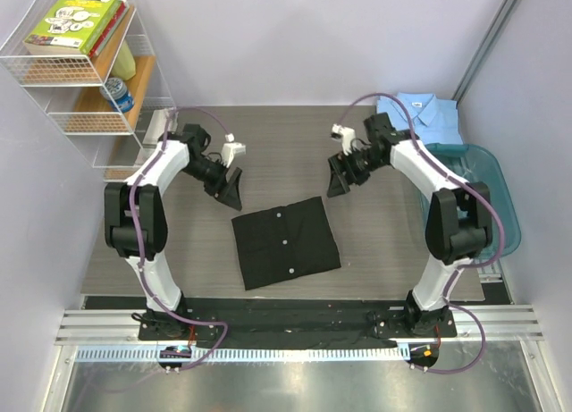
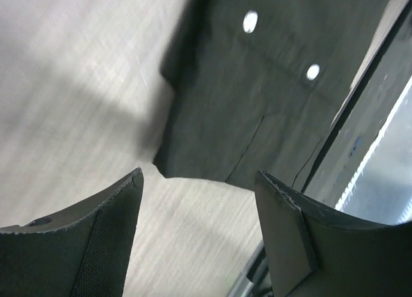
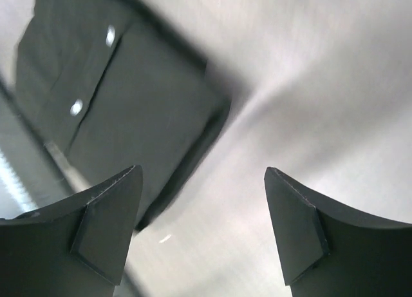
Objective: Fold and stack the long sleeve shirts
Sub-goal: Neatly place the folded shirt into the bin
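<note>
My bases: bolted side by side on the rail at the near edge of the table, left arm on the left, right arm on the right.
Black shirt: folded into a flat, roughly square packet on the table, near its middle and closest to my bases. It sits slightly turned, and its placket of small pale buttons faces up.
My left pincer: raised over the table just beyond the black shirt's far left corner and apart from the cloth. My jaws stand wide with nothing between them. Through my left wrist camera I see bare table between my fingers, with the shirt's edge past them.
My right pincer: raised just beyond the black shirt's far right corner and also clear of it. My jaws are wide and hold nothing, and my right wrist camera shows table and part of the black shirt between the fingers.
Teal tub: at the right edge of the table, beside my right arm.
Light blue shirt: folded with its collar up, in the far right corner of the table by the tub's far rim. I cannot tell whether the two touch. It is well apart from the black shirt.
Wire shelf: at the far left, carrying books on top and a can lower down.
</note>
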You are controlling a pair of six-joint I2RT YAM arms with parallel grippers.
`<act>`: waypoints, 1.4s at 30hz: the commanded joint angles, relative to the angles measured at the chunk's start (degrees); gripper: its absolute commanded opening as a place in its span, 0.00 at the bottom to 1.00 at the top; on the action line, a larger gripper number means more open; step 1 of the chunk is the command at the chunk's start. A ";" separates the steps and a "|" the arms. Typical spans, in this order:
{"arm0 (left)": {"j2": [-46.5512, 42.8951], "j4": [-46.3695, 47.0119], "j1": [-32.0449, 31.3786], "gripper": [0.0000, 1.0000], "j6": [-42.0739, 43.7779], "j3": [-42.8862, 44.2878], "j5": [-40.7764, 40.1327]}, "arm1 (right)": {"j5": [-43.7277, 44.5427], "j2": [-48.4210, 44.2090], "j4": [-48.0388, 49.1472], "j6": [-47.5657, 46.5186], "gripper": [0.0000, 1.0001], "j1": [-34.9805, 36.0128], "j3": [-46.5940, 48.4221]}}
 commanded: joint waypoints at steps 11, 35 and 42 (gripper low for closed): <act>6.13 2.94 -1.17 0.63 1.17 -2.94 -4.33 | 0.72 16.76 1.62 -17.58 0.68 7.29 14.47; 20.37 8.12 -0.73 0.00 -8.32 10.32 -8.54 | 13.10 23.01 15.32 -3.00 0.01 5.44 14.02; 6.36 16.98 2.43 0.62 -15.35 5.00 -3.10 | 12.23 11.61 14.97 6.57 0.65 1.50 14.04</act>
